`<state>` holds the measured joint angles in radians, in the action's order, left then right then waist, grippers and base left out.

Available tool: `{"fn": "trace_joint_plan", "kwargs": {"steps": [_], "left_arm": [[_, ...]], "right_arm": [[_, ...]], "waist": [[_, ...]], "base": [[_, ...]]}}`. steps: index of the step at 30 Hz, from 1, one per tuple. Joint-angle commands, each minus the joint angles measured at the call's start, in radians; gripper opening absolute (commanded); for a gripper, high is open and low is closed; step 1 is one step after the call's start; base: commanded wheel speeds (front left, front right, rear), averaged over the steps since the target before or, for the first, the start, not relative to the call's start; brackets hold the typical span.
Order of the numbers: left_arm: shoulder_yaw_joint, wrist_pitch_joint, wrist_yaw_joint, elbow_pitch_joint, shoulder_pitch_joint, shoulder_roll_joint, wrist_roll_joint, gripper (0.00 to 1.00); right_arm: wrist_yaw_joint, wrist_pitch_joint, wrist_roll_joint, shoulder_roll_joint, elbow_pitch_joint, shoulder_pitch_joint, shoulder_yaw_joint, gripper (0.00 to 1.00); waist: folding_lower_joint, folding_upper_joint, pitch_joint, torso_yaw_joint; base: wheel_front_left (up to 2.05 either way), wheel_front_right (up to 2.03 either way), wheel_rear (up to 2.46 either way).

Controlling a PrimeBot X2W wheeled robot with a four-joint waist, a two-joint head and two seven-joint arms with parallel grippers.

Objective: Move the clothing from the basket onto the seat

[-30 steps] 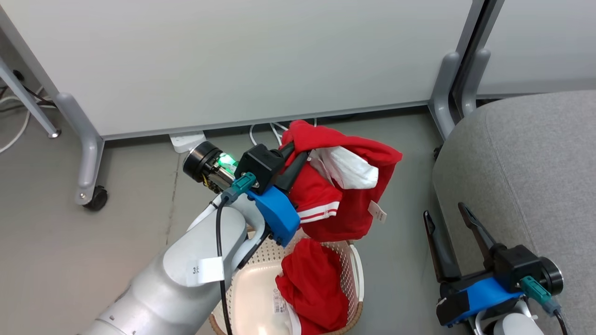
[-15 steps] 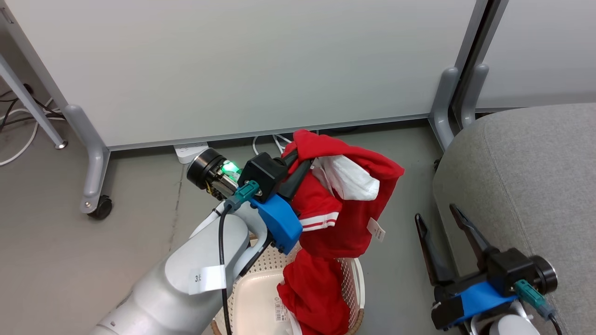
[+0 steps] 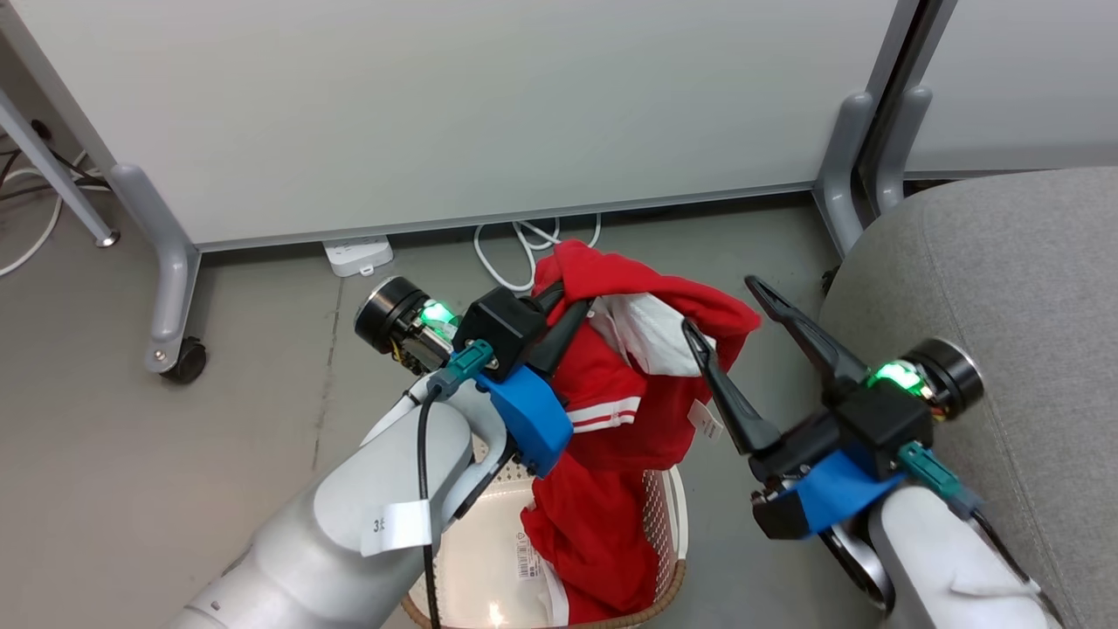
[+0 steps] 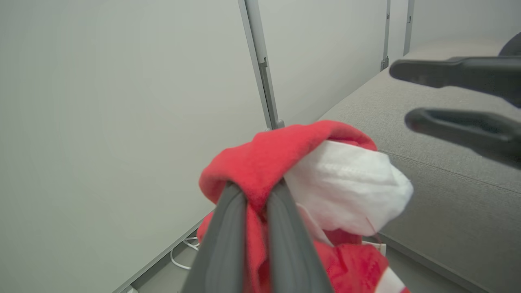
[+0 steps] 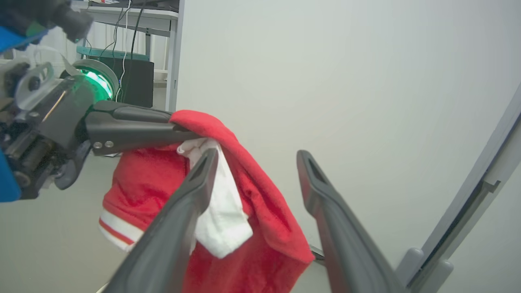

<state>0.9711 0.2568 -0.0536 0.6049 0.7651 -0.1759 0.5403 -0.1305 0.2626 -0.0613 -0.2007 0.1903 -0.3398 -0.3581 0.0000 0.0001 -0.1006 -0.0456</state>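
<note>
The left end effector [image 3: 568, 310] is nearly closed, its two dark fingers pinching a fold of the clothing [image 3: 646, 419] and holding it above the basket [image 3: 671, 511]. From that pinch the red fabric hangs with its long axis running roughly 12 to 6 o'clock in the head view. The upper bunch, with the white lining turned out, is in the air, and the lower end lies in the basket against its right wall.

The seat [image 3: 1004, 262] lies at 3 o'clock from the raised bunch, apart from it, with bare floor between basket and cushion.

The right end effector [image 3: 718, 306] is the nearer arm to the seat. It stands between the seat and the clothing, its fingers spread wide and pointing toward 11 o'clock in the head view. It holds nothing. In the right wrist view the hanging fold and white lining sit just left of and below the centre, partly behind the left finger and partly in the gap. One fingertip crosses the lining, but I cannot tell whether it touches the cloth.

By my judgement the coming move turns on that offset. The fold is off-centre toward the left finger, so the right fingers would need to shift toward 9 o'clock before closing. Or the left arm alone must lift the tail out of the basket and swing toward 3 o'clock.
</note>
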Motion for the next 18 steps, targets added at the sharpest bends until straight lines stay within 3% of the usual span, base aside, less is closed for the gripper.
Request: {"fn": "trace_joint_plan", "kwargs": {"steps": [1, 18], "left_arm": [[0.000, 0.003, 0.002, -0.006, 0.018, 0.006, -0.004, 0.00], [0.032, 0.007, -0.002, -0.033, 0.040, 0.032, -0.029, 0.00]], "right_arm": [[0.000, 0.003, -0.001, -0.009, 0.020, -0.036, -0.023, 1.00], [0.000, 0.002, -0.007, -0.029, 0.300, -0.197, -0.128, 1.00]], "waist": [[0.0000, -0.0001, -0.009, -0.004], [0.0000, -0.0001, -0.043, -0.039]], "base": [[0.00, 0.00, 0.00], [0.00, 0.00, 0.00]]}}
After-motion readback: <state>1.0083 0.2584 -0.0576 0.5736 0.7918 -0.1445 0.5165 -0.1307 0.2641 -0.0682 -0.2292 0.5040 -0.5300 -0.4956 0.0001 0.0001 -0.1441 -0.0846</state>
